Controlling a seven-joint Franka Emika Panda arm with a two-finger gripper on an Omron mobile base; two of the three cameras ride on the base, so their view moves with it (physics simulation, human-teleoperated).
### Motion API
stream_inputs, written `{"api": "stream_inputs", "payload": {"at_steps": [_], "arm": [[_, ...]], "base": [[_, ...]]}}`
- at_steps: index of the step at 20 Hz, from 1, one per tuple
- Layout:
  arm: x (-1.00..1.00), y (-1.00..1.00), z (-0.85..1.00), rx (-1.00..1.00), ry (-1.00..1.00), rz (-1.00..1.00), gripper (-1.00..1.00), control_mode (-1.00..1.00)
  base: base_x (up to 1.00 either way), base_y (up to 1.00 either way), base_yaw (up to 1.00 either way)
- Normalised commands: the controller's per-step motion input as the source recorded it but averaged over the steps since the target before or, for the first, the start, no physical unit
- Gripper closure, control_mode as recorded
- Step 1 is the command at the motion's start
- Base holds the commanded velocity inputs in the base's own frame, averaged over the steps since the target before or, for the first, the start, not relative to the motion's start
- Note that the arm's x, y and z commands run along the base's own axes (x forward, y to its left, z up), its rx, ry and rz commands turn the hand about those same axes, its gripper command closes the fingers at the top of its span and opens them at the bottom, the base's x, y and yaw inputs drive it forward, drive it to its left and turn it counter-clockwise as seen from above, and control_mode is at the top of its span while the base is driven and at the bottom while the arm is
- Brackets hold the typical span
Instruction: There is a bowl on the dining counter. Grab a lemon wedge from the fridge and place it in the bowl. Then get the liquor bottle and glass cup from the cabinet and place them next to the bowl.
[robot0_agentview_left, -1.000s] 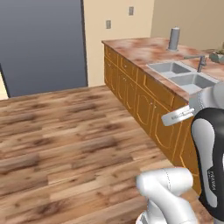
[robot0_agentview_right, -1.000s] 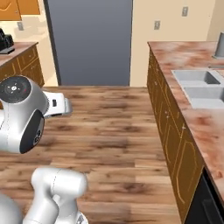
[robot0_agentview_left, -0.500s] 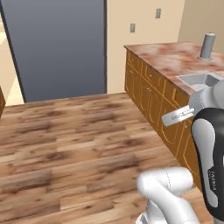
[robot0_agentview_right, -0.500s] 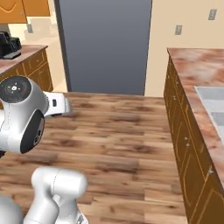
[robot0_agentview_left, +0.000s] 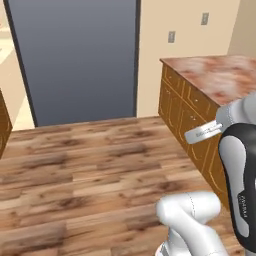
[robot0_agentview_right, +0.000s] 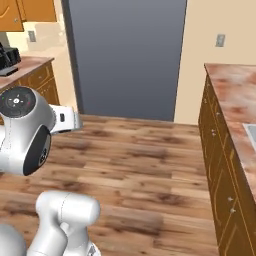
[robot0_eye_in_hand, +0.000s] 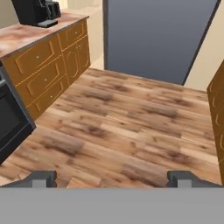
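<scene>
A tall dark grey door panel is set flat in the wall, straight ahead across the wood floor; it also stands at the back in the right base view (robot0_agentview_right: 125, 55) and at the top of the hand view (robot0_eye_in_hand: 157, 35). My gripper (robot0_eye_in_hand: 116, 179) is open, its two dark fingertips (robot0_eye_in_hand: 43, 177) spread wide at the bottom of the hand view with nothing between them. It hangs above the floor, well short of the door panel.
A marble-topped counter (robot0_agentview_left: 215, 75) with wooden drawers runs along the right (robot0_agentview_right: 235, 95). On the left, another counter (robot0_eye_in_hand: 39, 35) carries a black coffee machine (robot0_eye_in_hand: 37, 11), with a dark appliance front (robot0_eye_in_hand: 11, 118) nearer. A wall cabinet (robot0_agentview_right: 30, 10) hangs upper left. Wood floor (robot0_agentview_left: 90, 160) lies between.
The base has turned, so the whole picture shifted: the grey door panel now sits near the centre and larger, and the sink has slid out on the right. The gripper stays open.
</scene>
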Motion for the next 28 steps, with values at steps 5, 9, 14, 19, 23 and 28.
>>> {"api": "stream_inputs", "payload": {"at_steps": [5, 9, 14, 19, 23, 28], "arm": [[0.0, 0.0, 0.0, 0.0, 0.0, 0.0, -1.0, 1.0], [0.0, 0.0, 0.0, 0.0, 0.0, 0.0, -1.0, 1.0], [0.0, 0.0, 0.0, 0.0, 0.0, 0.0, -1.0, 1.0], [0.0, 0.0, 0.0, 0.0, 0.0, 0.0, -1.0, 1.0], [0.0, 0.0, 0.0, 0.0, 0.0, 0.0, -1.0, 1.0], [0.0, 0.0, 0.0, 0.0, 0.0, 0.0, -1.0, 1.0]], "base": [[1.0, 0.11, 0.24], [1.0, 0.0, 0.42], [1.0, 0.0, 0.55], [1.0, 0.0, 0.57], [1.0, -0.23, 0.49], [1.0, -0.4, 0.44]]}}
